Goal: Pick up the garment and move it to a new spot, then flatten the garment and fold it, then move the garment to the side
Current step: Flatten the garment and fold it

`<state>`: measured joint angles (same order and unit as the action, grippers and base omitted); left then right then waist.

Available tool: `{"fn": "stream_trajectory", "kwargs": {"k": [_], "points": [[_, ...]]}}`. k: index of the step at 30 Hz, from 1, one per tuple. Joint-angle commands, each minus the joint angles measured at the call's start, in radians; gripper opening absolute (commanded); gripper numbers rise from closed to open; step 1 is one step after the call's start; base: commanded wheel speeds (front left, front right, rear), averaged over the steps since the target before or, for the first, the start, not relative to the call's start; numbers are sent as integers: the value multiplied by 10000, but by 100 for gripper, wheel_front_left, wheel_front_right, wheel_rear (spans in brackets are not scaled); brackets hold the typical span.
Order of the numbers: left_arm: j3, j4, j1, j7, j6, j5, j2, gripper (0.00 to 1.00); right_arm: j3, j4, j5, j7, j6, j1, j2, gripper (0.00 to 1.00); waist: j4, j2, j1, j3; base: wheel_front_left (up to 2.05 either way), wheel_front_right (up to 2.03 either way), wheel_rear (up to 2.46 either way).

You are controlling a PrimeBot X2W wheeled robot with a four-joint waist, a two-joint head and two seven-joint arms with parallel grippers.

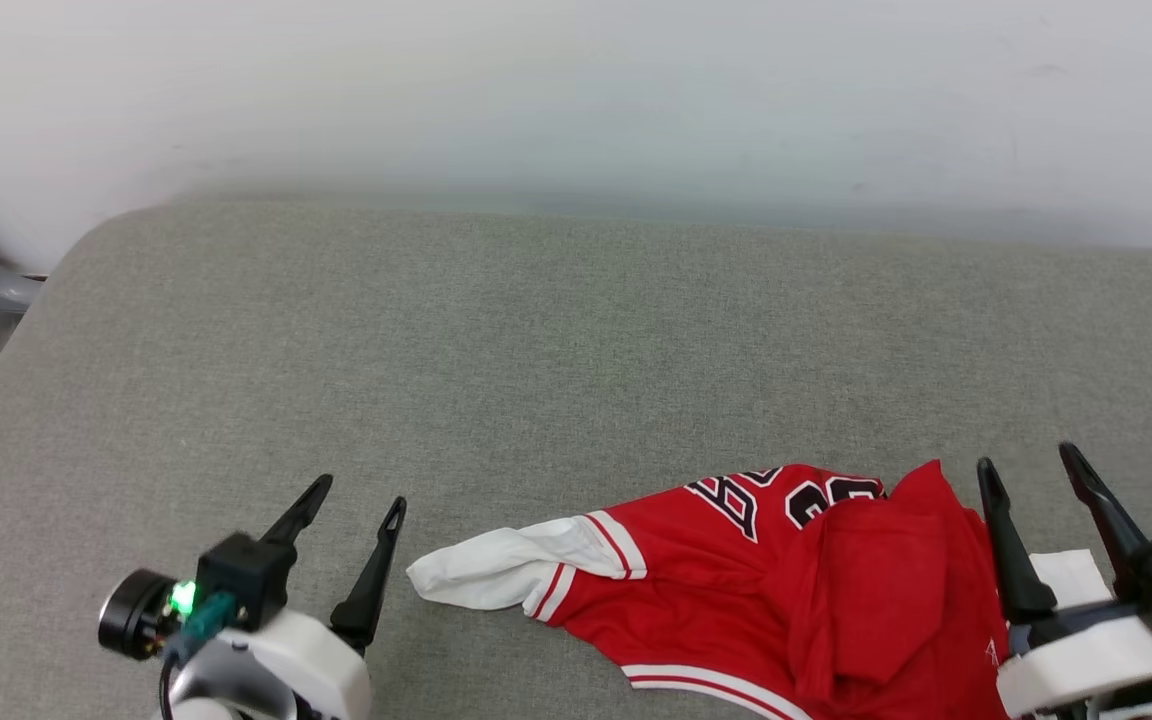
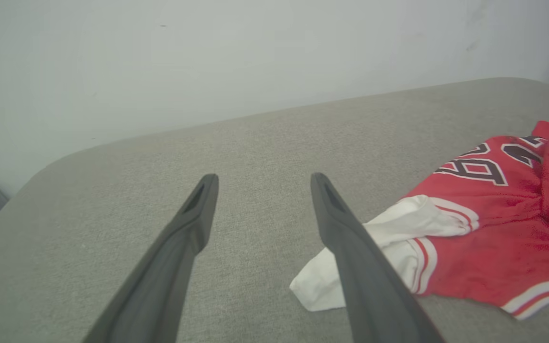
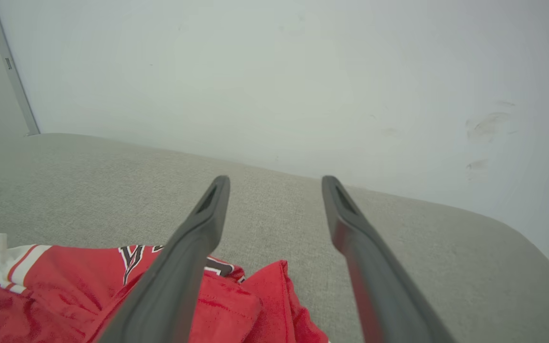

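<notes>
Right pincer (image 1: 1026,458) spread, garment (image 1: 716,580) just left

The garment (image 1: 716,590) is done in red, sleeve (image 1: 506,565) in white, trim striped red-white, letters black outlined in white; cushion (image 1: 536,350) is covered in grey.

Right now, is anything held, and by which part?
Nothing is held: the left gripper and right gripper are open and empty; the garment lies loose.

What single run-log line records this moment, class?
stage: garment not yet picked up | garment: crumpled on grey cushion | left gripper: open, empty | right gripper: open, empty, at garment's edge
</notes>
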<state>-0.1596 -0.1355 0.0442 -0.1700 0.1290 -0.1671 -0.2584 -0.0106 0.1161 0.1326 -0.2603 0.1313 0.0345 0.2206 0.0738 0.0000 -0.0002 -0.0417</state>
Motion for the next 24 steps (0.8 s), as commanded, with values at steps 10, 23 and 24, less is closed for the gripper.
{"fn": "stream_trajectory", "kwargs": {"k": [10, 23, 24], "points": [[-2228, 1540, 1646, 4705, 7, -4015, -2857, 100, 976, -992, -644, 116, -12, -987, -873, 100, -197, 0, 2, -282, 0, 0, 0], [-4183, 1854, 3127, 8543, 9, -6239, -4361, 100, 970, -1187, -933, 76, -11, -413, -1174, 100, -827, 0, 2, -1108, 0, 0, 0], [-4311, 1779, 3234, 8592, 9, -6217, -4427, 100, 961, -1193, -944, 75, -11, -369, -1199, 100, -887, 0, 2, -1188, 0, 0, 0]]}}
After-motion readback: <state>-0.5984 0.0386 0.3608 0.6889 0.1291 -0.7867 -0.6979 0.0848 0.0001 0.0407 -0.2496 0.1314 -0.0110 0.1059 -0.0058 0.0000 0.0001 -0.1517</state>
